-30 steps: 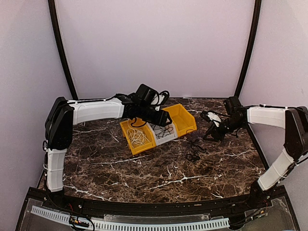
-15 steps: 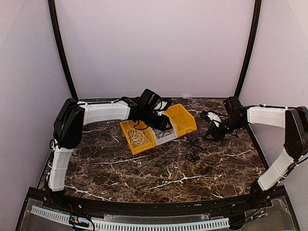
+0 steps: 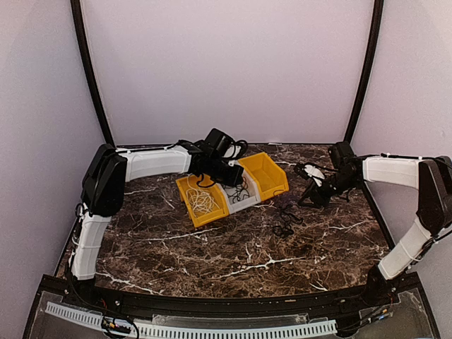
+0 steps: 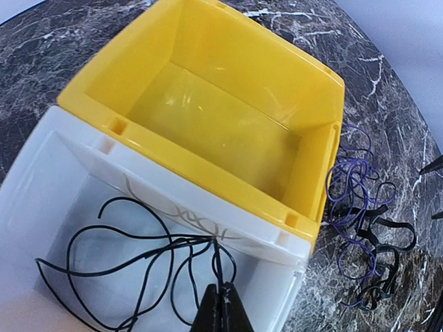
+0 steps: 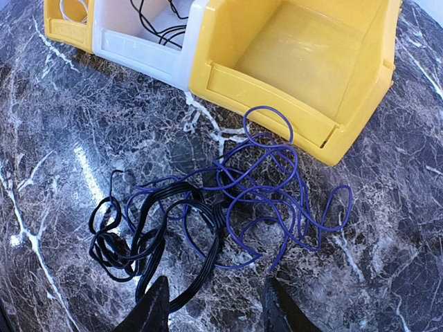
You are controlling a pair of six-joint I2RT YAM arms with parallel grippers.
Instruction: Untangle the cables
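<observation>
Cables lie in two places: sorted into bins under the left gripper [image 4: 221, 308] and tangled on the marble table [image 5: 62, 117] under the right gripper [image 5: 216, 294].

The left gripper's jaws are pressed together to a point, pinching a strand of the thin black cable [image 4: 124, 256]. This cable spreads in loose loops across the floor of the white bin [image 4: 62, 159] just ahead of the tips. Beyond the white bin, touching its far wall, stands a yellow bin [image 4: 242, 55] with nothing in it. On the white bin's other side, away from the empty one, a second yellow bin [image 3: 185, 191] holds the coiled white cable [image 3: 203, 201].

The right gripper's jaws stand partly apart, and they hold nothing. Directly ahead of its fingers [image 5: 154, 308] is the knot: a purple cable [image 5: 277, 187] in many overlapping loops. A thicker black cable [image 5: 152, 228] is folded in flat bends on the left-finger side. The two cross near the middle. The purple loops reach close to the empty yellow bin's front wall.
</observation>
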